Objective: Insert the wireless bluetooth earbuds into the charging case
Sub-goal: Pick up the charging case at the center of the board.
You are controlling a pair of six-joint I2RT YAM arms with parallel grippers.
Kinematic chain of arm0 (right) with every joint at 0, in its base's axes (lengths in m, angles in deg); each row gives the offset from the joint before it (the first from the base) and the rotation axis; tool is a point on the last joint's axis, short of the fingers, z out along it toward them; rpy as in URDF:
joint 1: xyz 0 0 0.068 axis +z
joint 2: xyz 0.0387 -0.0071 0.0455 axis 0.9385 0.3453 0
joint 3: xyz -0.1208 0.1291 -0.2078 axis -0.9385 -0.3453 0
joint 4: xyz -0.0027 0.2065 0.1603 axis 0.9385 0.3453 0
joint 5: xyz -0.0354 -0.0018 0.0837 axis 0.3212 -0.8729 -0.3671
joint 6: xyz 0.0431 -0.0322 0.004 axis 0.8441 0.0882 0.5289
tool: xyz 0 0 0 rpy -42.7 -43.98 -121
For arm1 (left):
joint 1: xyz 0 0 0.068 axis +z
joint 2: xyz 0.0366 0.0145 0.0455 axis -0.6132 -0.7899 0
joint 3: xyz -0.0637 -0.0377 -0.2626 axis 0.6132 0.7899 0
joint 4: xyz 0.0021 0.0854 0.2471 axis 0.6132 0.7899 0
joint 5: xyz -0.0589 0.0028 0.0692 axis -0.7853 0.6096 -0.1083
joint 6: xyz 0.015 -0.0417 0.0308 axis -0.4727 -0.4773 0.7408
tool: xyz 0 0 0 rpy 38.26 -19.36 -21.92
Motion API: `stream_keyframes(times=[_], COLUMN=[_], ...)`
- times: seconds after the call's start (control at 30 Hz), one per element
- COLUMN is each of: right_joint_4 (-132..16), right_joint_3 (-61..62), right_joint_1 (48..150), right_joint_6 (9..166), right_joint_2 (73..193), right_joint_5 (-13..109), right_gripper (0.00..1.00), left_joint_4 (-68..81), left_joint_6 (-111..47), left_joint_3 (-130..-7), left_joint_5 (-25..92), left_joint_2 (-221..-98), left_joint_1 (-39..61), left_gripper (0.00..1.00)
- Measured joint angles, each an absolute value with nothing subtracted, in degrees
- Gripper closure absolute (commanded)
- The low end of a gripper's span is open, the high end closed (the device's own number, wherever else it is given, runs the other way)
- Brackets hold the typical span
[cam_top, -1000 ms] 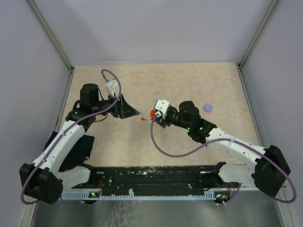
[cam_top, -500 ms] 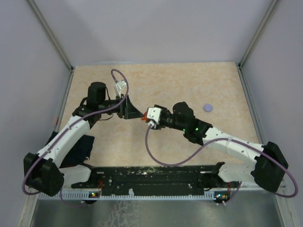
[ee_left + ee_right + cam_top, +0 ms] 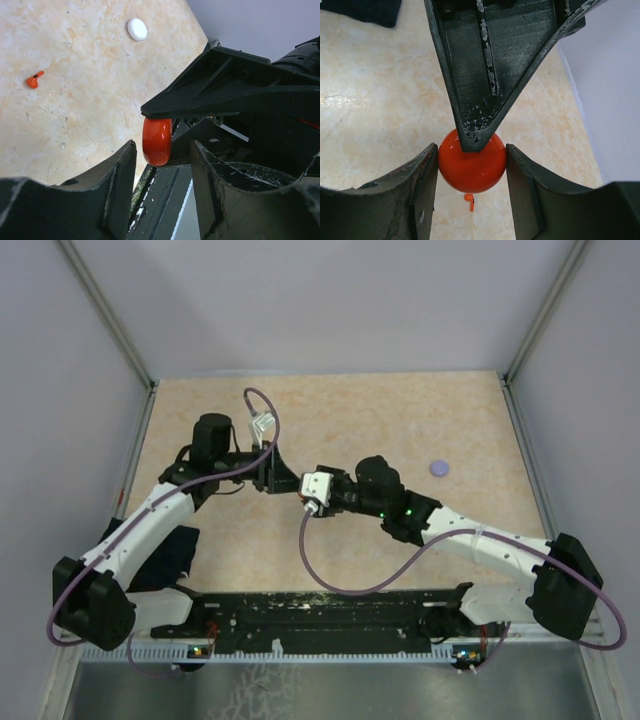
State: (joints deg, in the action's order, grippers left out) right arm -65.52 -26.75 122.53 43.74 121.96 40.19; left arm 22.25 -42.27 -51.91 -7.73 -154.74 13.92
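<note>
Centre: left gripper [image 3: 163, 146] and right gripper [image 3: 471, 148] are nose to nose around the red charging case [image 3: 470, 176], with no way through between them.
Beside them: a red earbud [image 3: 33, 80] lies loose on the table [image 3: 400, 410].
Right side: one purple disc [image 3: 439, 468], with open room all round it.
Near left: a dark object [image 3: 172, 552] lies under the left arm.

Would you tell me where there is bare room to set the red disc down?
Bare: the far strip of table beyond both arms, and the right side short of the purple disc. Crowded: mid-table, where left gripper and right gripper meet around the red disc.
</note>
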Motion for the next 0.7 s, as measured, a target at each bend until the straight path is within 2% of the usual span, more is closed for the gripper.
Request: stream_keyframes(times=[0.4, 0.5, 0.57, 0.7], right_joint_4=[-65.50, -65.46, -65.57, -65.68], right_joint_3=[-25.96, -25.96, -25.96, -25.96], right_joint_1=[123.73, 123.75, 123.77, 123.80], right_joint_6=[43.39, 43.41, 43.39, 43.39], right_joint_2=[122.18, 122.20, 122.20, 122.20], right_joint_5=[40.28, 40.28, 40.41, 40.67], right_gripper=[0.62, 0.62, 0.58, 0.50], left_joint_4=[22.36, 22.56, 22.82, 23.52], left_joint_6=[-41.07, -40.83, -40.45, -39.89], left_joint_3=[-52.91, -52.93, -53.02, -53.55], left_joint_5=[-7.32, -6.93, -6.38, -5.96], left_joint_2=[-155.35, -155.41, -155.41, -155.41], left_joint_1=[12.56, 12.43, 12.43, 12.41], left_gripper=[0.58, 0.67, 0.76, 0.86])
